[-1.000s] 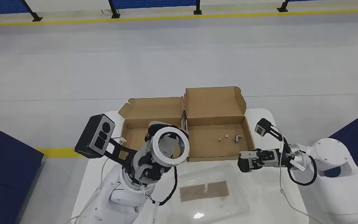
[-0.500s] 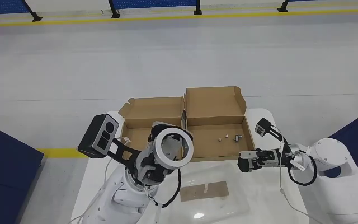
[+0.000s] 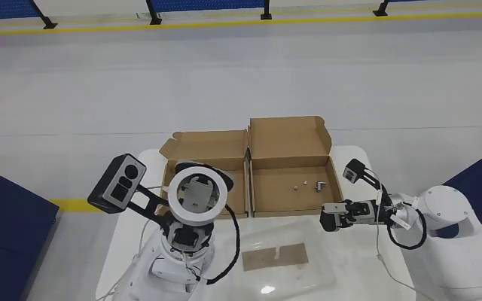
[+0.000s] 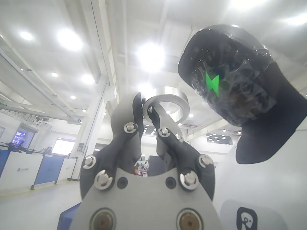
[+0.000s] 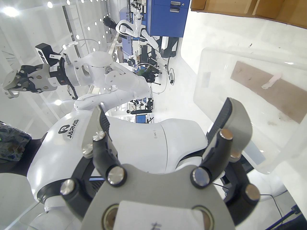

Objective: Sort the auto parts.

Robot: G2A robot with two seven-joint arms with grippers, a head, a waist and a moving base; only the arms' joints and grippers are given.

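Observation:
My left gripper (image 4: pixel 146 111) is raised high and shut on the near rim of a silver metal ring (image 4: pixel 168 99). From above, that ring (image 3: pixel 174 197) looms large close under the camera, in front of the left cardboard box (image 3: pixel 203 147), with the left gripper (image 3: pixel 197 200) seen through its hole. The right cardboard box (image 3: pixel 275 188) holds three small metal parts (image 3: pixel 321 185). My right gripper (image 3: pixel 325 218) hangs open with nothing in it by that box's front right corner. In its own view the right gripper (image 5: pixel 163 108) has its fingers spread wide beside the clear bin.
A clear plastic bin (image 3: pixel 320 275) with a brown cardboard piece (image 3: pixel 275 256) in it sits at the table's front; it is also the clear bin (image 5: pixel 208 63) in the right wrist view. Both boxes stand open, lids tilted back.
The left arm has swung the ring to the left in the top view, away from the gap between the boxes. The right arm has stayed still.

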